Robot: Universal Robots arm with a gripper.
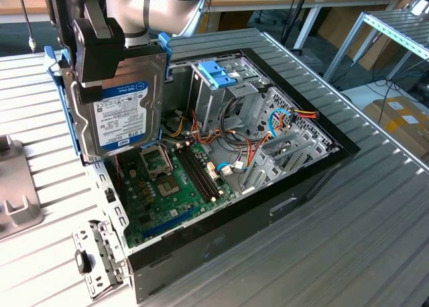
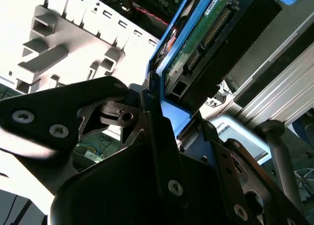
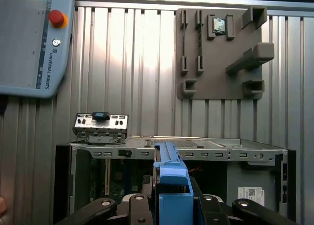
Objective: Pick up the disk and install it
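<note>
The disk (image 1: 127, 112) is a silver hard drive with a white and blue label and light blue side rails. It hangs upright above the left side of the open computer case (image 1: 308, 179), at the exterior view's left. My gripper (image 1: 100, 76) is shut on the disk, one black finger lying across its labelled face. In the first wrist view the disk's blue rail edge (image 3: 170, 178) sits between the black fingers (image 3: 140, 210), above the case. The second wrist view shows the disk's connector end (image 2: 206, 43).
Inside the case lie a green motherboard (image 1: 174, 179), a metal drive cage topped by a blue bracket (image 1: 218, 72) and loose cables. A metal bracket (image 1: 100, 257) and a grey fixture (image 1: 13, 200) rest on the slatted table. In the first wrist view, a teach pendant (image 3: 29, 38) and a grey holder board (image 3: 221, 53) lie beyond the case.
</note>
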